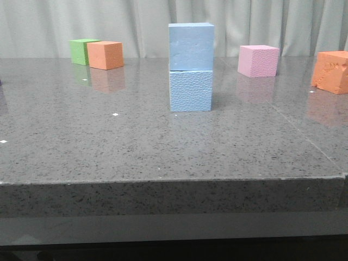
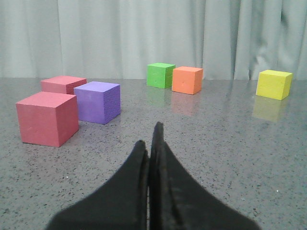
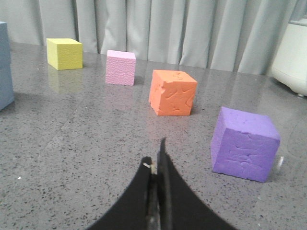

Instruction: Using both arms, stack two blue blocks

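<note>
Where the grey speckled counter (image 1: 109,147) fills the front view, the two blue blocks stand near its middle as a column: the upper blue block (image 1: 191,47) rests squarely on the lower blue block (image 1: 191,91), faces almost flush, the upper one set very slightly toward the right. Neither arm appears in this view. Behind and left of the column, a green cube (image 1: 81,51) and an orange cube (image 1: 106,55) sit touching or nearly so; behind and right stands a pink cube (image 1: 258,60), and at the right edge a rough-faced orange cube (image 1: 331,72).

Left wrist view: the left gripper (image 2: 152,143) hangs low over bare counter, its dark jaws pressed together and holding nothing. Ahead of it lie two red cubes (image 2: 47,118), a purple cube (image 2: 97,101) just beside them, and farther off the green and orange pair and a yellow cube (image 2: 274,84).

Right wrist view: the right gripper (image 3: 157,160) likewise has its jaws pressed together, empty. The blue column shows only as a sliver at the picture's edge. A second purple cube (image 3: 244,143) sits near the jaws.
</note>
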